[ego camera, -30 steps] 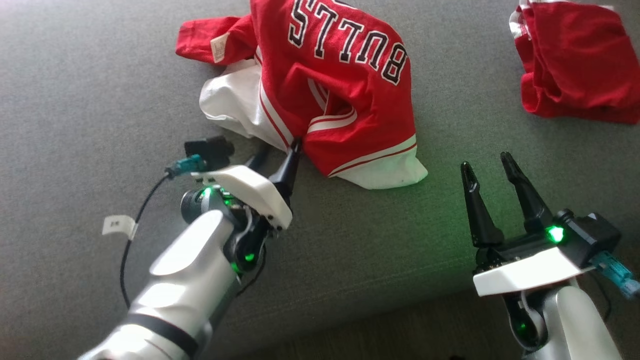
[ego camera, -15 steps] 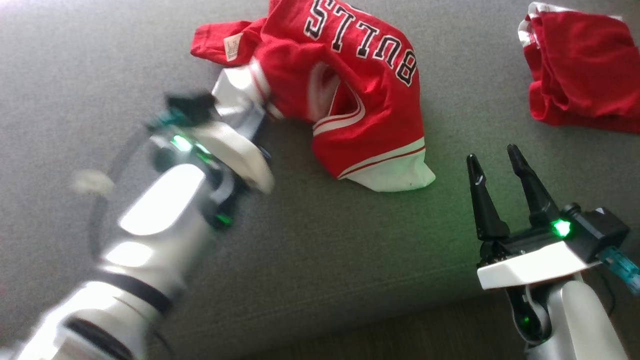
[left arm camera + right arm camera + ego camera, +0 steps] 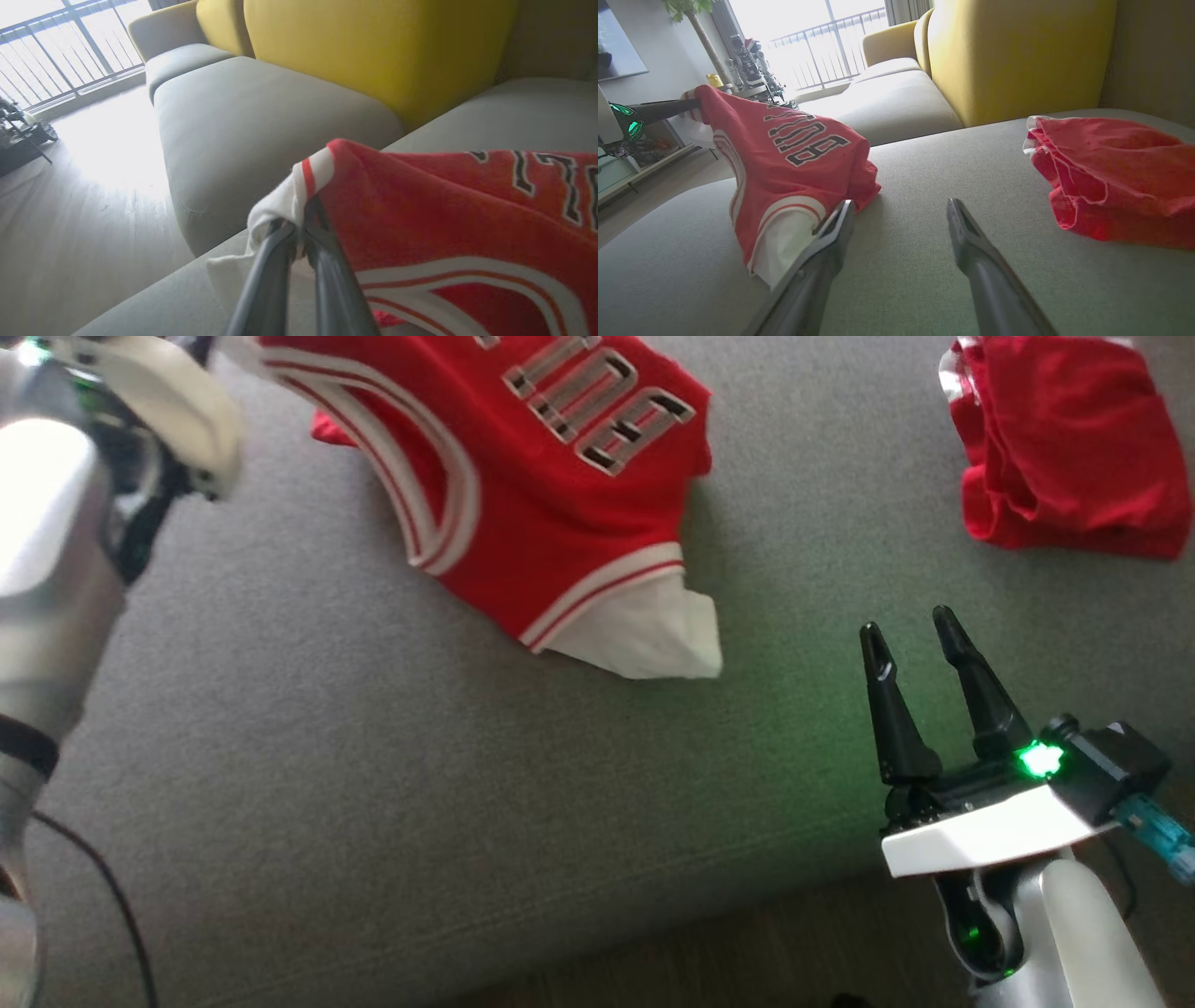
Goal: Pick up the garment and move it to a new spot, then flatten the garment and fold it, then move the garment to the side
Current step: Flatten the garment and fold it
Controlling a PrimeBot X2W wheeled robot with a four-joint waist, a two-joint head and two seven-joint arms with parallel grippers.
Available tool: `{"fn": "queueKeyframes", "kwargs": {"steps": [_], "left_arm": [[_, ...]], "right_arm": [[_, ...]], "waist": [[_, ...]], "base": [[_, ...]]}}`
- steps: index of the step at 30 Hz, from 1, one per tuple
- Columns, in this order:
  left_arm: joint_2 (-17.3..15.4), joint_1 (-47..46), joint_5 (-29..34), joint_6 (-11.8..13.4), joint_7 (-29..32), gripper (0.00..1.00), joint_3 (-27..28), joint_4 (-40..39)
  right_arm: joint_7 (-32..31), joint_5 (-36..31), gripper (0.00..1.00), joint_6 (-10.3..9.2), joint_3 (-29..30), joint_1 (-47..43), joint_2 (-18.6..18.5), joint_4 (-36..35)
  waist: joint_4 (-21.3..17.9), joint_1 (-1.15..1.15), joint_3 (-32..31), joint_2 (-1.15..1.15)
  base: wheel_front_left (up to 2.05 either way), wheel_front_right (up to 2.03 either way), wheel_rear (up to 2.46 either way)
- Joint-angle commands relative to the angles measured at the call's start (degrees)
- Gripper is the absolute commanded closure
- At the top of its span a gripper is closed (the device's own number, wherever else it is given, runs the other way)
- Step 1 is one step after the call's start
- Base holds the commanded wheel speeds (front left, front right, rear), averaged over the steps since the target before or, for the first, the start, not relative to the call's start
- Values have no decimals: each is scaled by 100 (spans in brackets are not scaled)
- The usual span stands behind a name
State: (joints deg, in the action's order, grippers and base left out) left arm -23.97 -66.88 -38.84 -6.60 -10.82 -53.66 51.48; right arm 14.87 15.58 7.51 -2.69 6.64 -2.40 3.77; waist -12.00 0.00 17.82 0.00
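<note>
- Left tool [image 3: 299,228]: both dark fingers are pressed together on a bunched white-and-red edge of the jersey [image 3: 444,210]. The cloth is pinched between them, and that edge is raised clear of the sofa seat [image 3: 373,775].
- Left arm: in the head view its pale forearm [image 3: 47,523] stands over the seat's left end, with the jersey hanging away from it.
- Jersey: red, with white bands and black-and-white lettering. It slopes down from the pinched edge toward the middle of the seat. Its white-lined lower corner lies on the grey fabric, back from the front edge.
- Right tool [image 3: 910,625]: the fingers are spread apart with nothing between them. It hovers at the seat's front edge toward the right end, pointing across the seat. It is near the jersey's white corner but apart from it.
- Second red garment [image 3: 1074,448]: a folded bundle with white trim. It lies on the seat toward the back right corner, well apart from the jersey.
- Yellow back cushion [image 3: 1017,56]: it rises behind the seat's back edge.
- Wooden floor [image 3: 70,224] and a bright railed window [image 3: 60,51] lie beyond the seat's left end.
</note>
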Motion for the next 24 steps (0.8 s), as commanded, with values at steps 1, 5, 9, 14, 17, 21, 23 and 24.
{"fn": "queueKeyframes", "kwargs": {"steps": [1, 5, 9, 14, 17, 21, 23, 24], "left_arm": [[-308, -332, 77, 125, -152, 0, 166, 98], [-185, -75, -144, 333, -349, 0, 452, 223], [-39, 481, -256, 846, -412, 0, 1015, -377], [300, 1765, -314, 1329, -416, 0, 1867, -1711], [794, 2815, -549, 1313, -417, 0, 2183, -2340], [1399, 3550, -880, 1050, -417, 0, 2171, -2369], [1747, 3631, -1196, 831, -417, 0, 2300, -2131], [1825, 3608, -1298, 751, -417, 0, 2382, -2047]], "right_arm": [[13, 57, 0, -2, -154, 206, -48, -211], [13, 123, 0, -2, -125, 217, -48, -208], [13, 140, 0, -2, -56, 168, -48, -223], [13, 130, 0, -2, 13, 114, -48, -222], [13, 102, 0, -2, -34, 95, -48, -221], [13, 115, 0, -2, -138, 121, -48, -242], [13, 75, 0, -2, -171, 140, -48, -260], [13, 60, 0, -2, -181, 144, -48, -261]], "waist": [[-71, 0, 102, 0], [-81, 0, 127, 0], [25, 0, 103, 0], [191, 0, 18, 0], [303, 0, -33, 0], [396, 0, -30, 0], [410, 0, 14, 0], [403, 0, 26, 0]], "base": [[0, 0, 0], [0, 0, 0], [0, 0, 0], [0, 0, 0], [0, 0, 0], [0, 0, 0], [0, 0, 0], [0, 0, 0]]}}
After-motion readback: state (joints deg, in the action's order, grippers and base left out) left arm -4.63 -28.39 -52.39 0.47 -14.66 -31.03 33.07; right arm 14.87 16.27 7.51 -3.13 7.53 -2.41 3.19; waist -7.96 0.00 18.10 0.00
